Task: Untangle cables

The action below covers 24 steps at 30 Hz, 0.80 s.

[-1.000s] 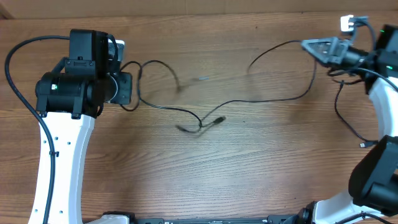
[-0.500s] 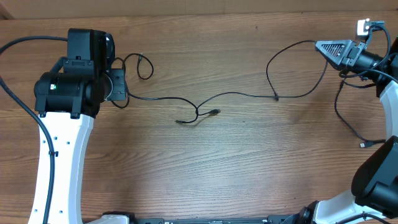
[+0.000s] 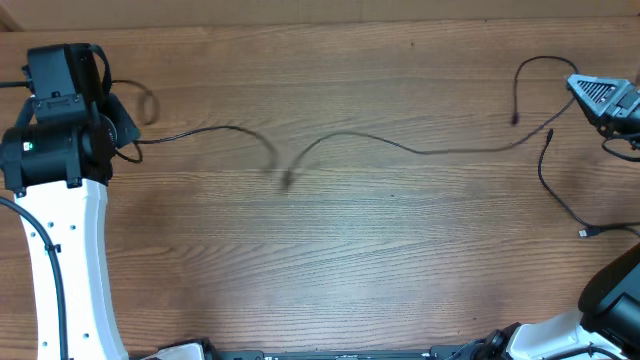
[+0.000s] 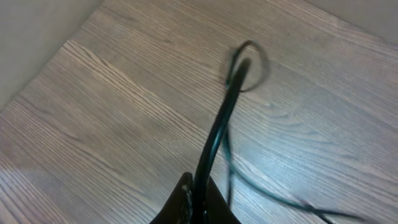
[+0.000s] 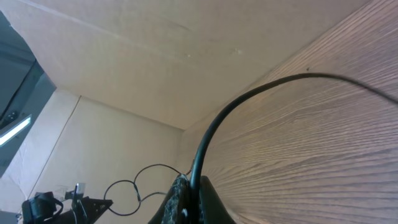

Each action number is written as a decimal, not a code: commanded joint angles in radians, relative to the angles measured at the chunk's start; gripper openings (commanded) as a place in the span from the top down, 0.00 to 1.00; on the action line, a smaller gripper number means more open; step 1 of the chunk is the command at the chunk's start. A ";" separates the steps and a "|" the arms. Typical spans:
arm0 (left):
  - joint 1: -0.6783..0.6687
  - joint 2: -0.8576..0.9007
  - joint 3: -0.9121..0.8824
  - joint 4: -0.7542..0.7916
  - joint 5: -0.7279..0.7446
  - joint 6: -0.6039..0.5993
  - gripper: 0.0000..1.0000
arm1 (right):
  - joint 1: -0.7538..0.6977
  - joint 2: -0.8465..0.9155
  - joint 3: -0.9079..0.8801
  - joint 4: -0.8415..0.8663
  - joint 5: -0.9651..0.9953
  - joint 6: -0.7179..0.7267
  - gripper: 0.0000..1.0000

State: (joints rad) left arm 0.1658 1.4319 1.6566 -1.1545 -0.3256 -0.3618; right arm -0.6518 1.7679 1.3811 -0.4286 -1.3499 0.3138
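Currently, thin black flexible cables (image 3: 420,152) lie strung low across the brown wood-grain surface (image 3: 330,270), their blurred ends a little apart near its middle, one end clamped in the closed jaws of the left gripper (image 4: 196,198), the far end likewise pinched by the right gripper (image 5: 188,198).

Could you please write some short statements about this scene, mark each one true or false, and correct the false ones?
1. The left gripper is shut on the left cable. True.
2. The right gripper is open and empty. False: it pinches the right cable.
3. Both cables lie in a heap at the middle of the table. False: they stretch across it, from each gripper toward the other.
4. A plug tip lies near the table's right edge. True.
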 commanded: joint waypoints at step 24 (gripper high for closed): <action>-0.071 0.002 0.014 0.045 0.660 0.449 0.96 | 0.088 -0.025 0.026 -0.002 -0.220 -0.049 0.96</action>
State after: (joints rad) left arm 0.1139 1.4319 1.6566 -1.1137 0.2752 0.0357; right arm -0.6128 1.7679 1.3811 -0.4301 -1.4677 0.2790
